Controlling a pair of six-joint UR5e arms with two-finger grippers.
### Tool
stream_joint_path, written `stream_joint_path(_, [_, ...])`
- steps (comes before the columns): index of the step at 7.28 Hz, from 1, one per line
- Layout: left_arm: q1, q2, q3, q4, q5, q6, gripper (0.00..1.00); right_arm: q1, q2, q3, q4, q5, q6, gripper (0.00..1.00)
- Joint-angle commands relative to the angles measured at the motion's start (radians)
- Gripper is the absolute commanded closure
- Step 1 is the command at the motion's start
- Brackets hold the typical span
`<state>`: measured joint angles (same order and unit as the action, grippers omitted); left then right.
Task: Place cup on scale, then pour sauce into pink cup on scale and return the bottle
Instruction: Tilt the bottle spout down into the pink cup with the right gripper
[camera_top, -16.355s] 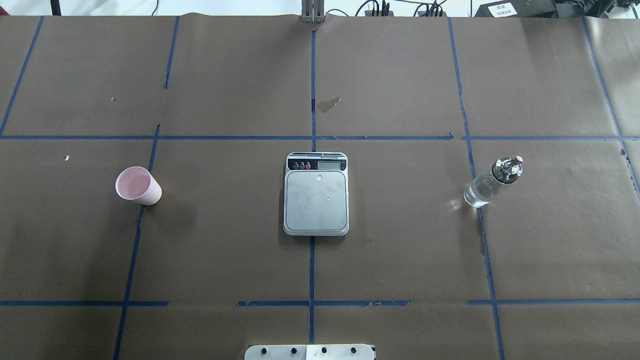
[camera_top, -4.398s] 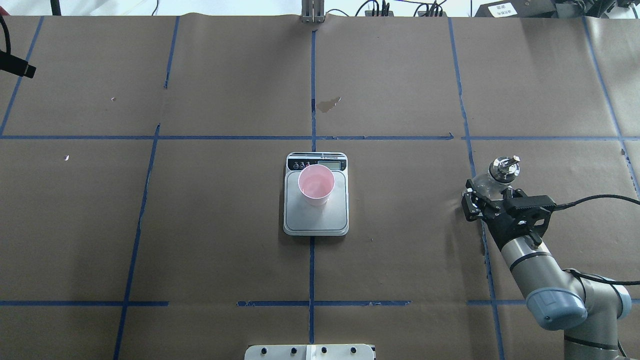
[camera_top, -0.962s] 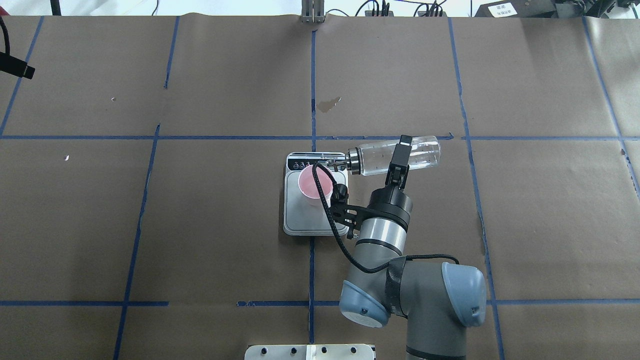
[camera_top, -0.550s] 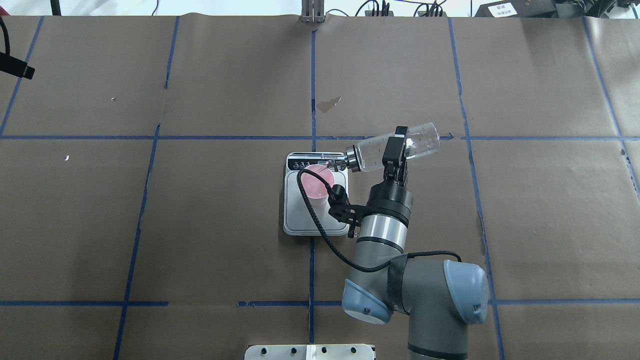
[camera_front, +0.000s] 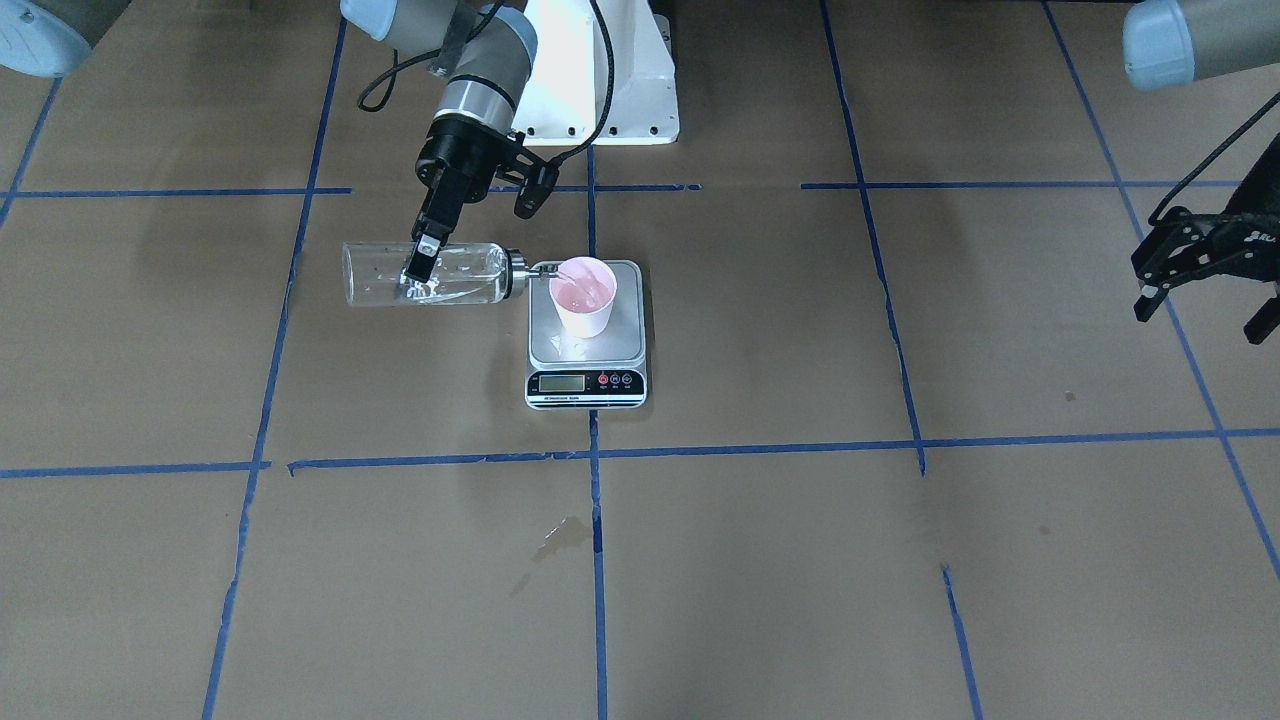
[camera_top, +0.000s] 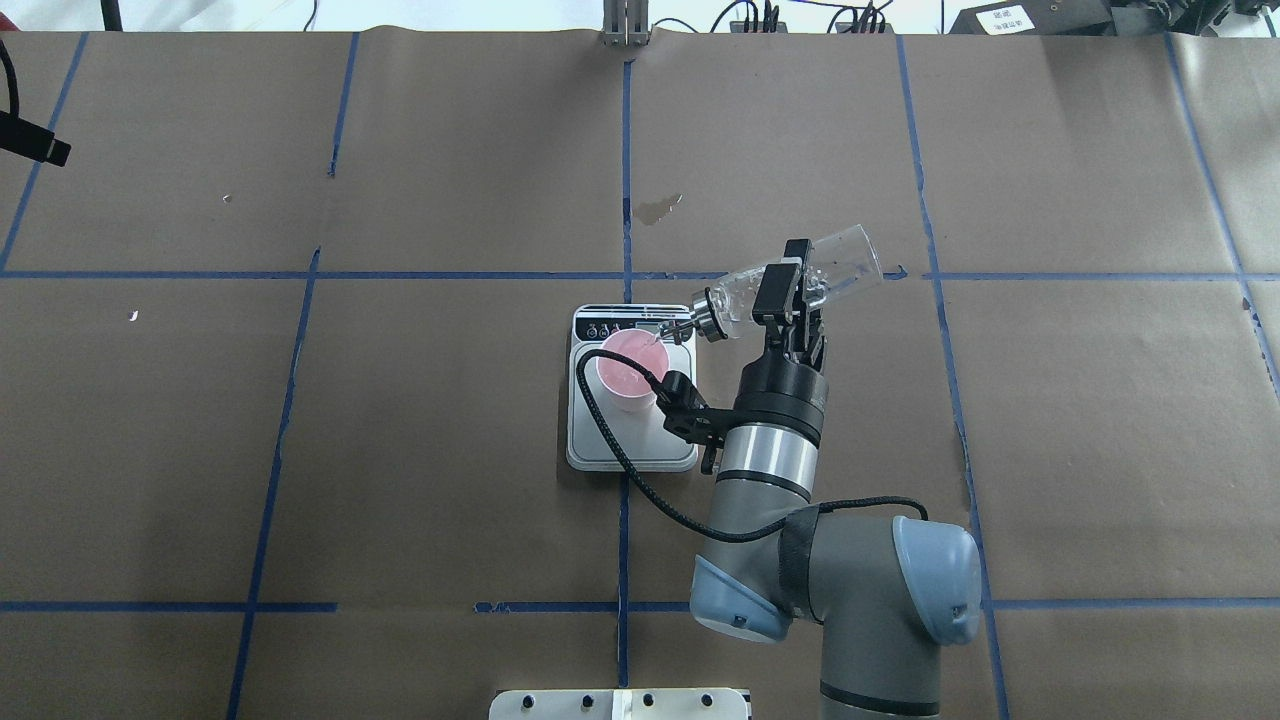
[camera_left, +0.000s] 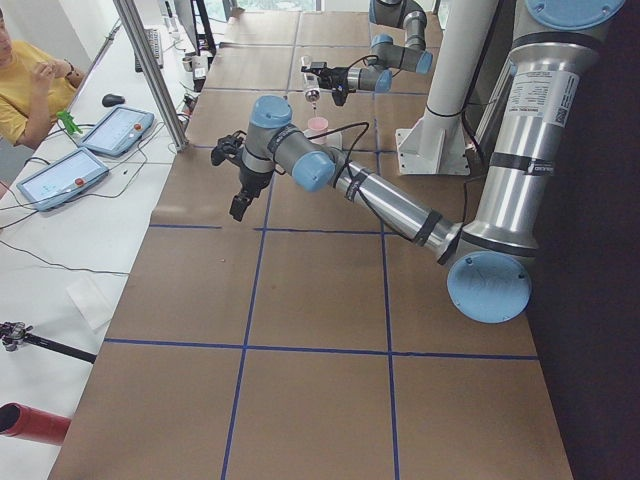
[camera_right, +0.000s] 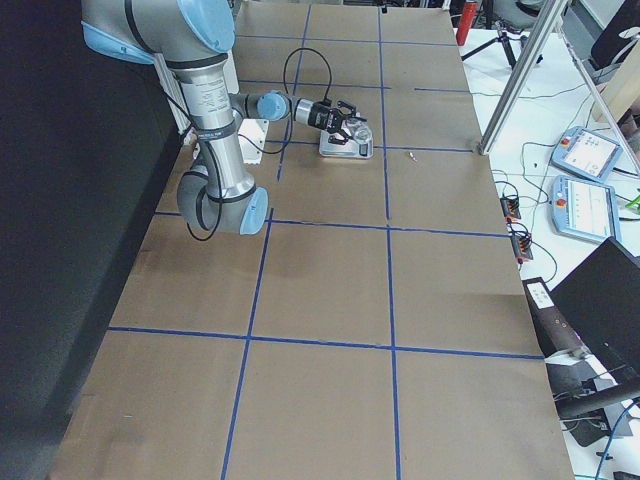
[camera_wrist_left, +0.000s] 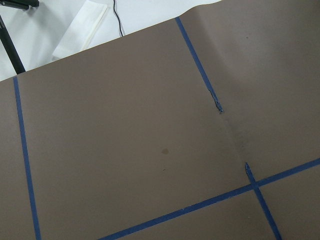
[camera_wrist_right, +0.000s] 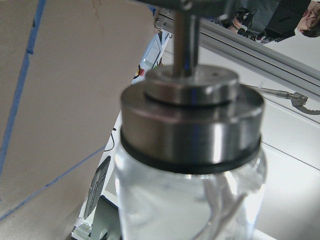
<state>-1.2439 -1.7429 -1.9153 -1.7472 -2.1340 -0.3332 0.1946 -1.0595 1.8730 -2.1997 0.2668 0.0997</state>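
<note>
The pink cup (camera_top: 622, 378) stands upright on the scale (camera_top: 631, 446) at the table's middle; it also shows in the front view (camera_front: 584, 300) on the scale (camera_front: 586, 384). My right gripper (camera_top: 788, 292) is shut on the clear glass bottle (camera_top: 845, 264), which is tilted with its base raised and its silver spout (camera_top: 668, 329) over the cup's rim. Clear sauce shows in the bottle (camera_front: 465, 277), and liquid glints inside the cup. The right wrist view shows the silver cap (camera_wrist_right: 192, 125) close up. My left gripper (camera_front: 1205, 310) hangs open and empty, far off to the side.
Brown paper with a blue tape grid covers the table. A dried stain (camera_top: 657, 208) lies beyond the scale. The robot's white base plate (camera_top: 620, 703) is at the near edge. The left wrist view shows mostly paper and tape (camera_wrist_left: 210, 202).
My right gripper has tipped the bottle further, from nearly level to base raised, with the spout staying over the cup. The left arm has also moved.
</note>
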Motion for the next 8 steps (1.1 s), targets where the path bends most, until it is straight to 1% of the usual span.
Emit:
stream_joint_path(1, [0.001, 0.003, -0.002, 0.000, -0.003, -0.003, 0.00, 0.002, -0.002, 0.003, 0.000, -0.009, -0.018, 1.00])
stream_joint_path(3, [0.001, 0.003, -0.005, 0.000, -0.003, -0.007, 0.00, 0.003, -0.010, 0.005, 0.001, -0.011, -0.014, 1.00])
stream_joint_path(4, [0.001, 0.003, -0.005, -0.002, -0.004, -0.007, 0.00, 0.003, -0.020, 0.014, 0.011, -0.011, 0.026, 1.00])
stream_joint_path(5, [0.000, 0.000, -0.005, 0.000, -0.003, -0.007, 0.00, 0.002, -0.033, 0.031, 0.015, 0.006, 0.214, 1.00])
stream_joint_path(6, [0.000, -0.004, -0.005, 0.000, -0.003, -0.007, 0.00, -0.004, -0.034, 0.029, 0.014, 0.062, 0.424, 1.00])
stream_joint_path(7, [0.000, -0.006, -0.007, 0.000, -0.003, -0.007, 0.00, -0.007, -0.034, 0.032, 0.015, 0.084, 0.522, 1.00])
stream_joint_path(8, [0.000, -0.006, -0.008, 0.000, -0.003, -0.007, 0.00, -0.018, -0.031, 0.040, 0.055, 0.119, 0.731, 1.00])
